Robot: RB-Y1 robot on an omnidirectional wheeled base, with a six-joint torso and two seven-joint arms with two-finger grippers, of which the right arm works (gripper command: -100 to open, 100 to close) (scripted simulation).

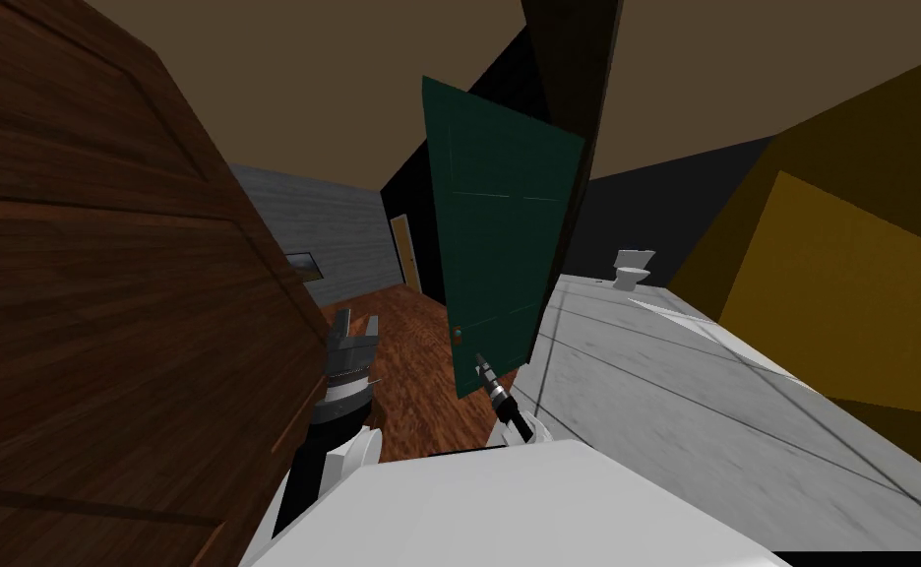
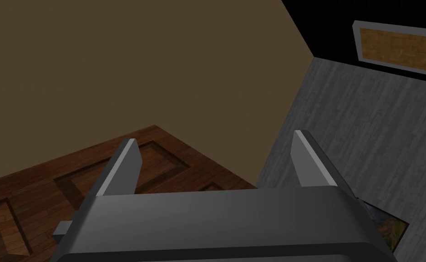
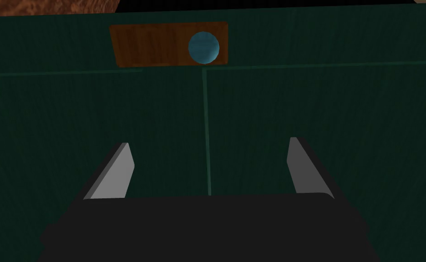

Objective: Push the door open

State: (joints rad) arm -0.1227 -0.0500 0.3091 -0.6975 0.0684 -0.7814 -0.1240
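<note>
While left gripper [image 2: 215, 137] gapes, right gripper [image 3: 209, 142], fingers [image 3: 115, 176] spread, faces the green door [image 1: 498, 246].

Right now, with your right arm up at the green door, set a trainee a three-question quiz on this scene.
1. True or false: the right pincer is shut on the round knob.
2. Pick one: the door in front of the right pincer is A) brown, B) dark green, C) white.
3. Fill the gap: the white fixture at the far end of the grey floor, past the door, is a ____.

Key: 1 false, its fingers stand open and the knob lies ahead of them; 2 B; 3 toilet.
</note>
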